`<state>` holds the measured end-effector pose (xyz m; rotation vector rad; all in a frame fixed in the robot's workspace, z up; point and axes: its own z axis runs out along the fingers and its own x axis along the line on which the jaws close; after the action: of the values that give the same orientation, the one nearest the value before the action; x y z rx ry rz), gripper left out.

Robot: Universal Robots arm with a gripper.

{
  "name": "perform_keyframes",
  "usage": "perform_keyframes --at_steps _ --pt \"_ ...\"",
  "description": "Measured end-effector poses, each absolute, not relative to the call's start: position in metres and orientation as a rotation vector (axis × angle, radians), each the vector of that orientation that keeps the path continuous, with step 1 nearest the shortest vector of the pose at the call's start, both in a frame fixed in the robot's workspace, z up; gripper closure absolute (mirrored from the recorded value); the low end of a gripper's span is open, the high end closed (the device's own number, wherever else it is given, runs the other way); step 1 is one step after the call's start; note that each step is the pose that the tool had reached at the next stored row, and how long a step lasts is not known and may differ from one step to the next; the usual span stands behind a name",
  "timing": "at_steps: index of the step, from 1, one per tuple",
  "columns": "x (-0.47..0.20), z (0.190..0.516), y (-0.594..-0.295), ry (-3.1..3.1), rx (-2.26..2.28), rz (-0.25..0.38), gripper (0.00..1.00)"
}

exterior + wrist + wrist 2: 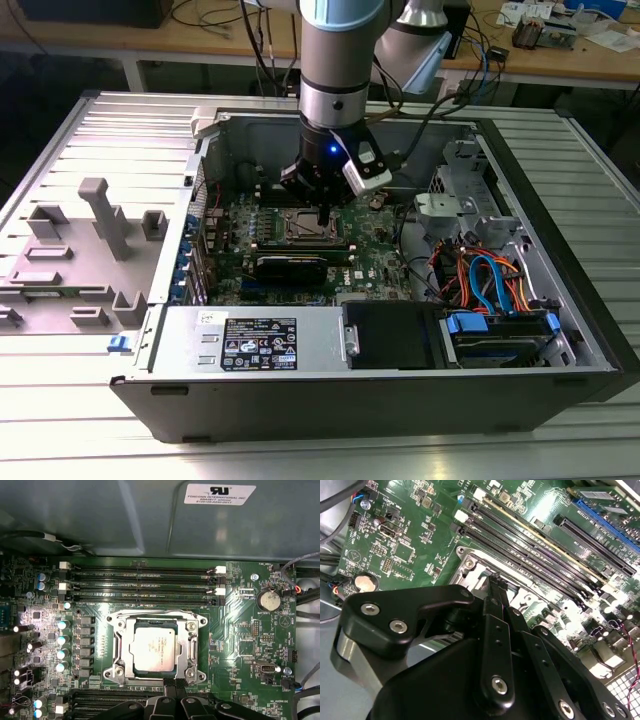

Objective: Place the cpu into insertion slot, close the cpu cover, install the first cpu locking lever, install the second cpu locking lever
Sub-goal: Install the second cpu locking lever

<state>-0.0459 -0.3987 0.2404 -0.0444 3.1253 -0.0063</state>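
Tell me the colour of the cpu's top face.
Silver-grey metal. The cpu shows best in the first wrist view, sitting in the insertion slot on the green motherboard.

Printed white label on grey case wall

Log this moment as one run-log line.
pincer: shut, empty, at socket edge | cpu: seated in insertion slot | cpu cover: closed over cpu | motherboard: inside open case
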Motion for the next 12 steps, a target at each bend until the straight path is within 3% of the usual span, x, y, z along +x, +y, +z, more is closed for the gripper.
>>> perform_keyframes --at_steps 12 --pt "-0.0459 0.2404 -0.4004 3.125 -0.044 -0.006 0.89"
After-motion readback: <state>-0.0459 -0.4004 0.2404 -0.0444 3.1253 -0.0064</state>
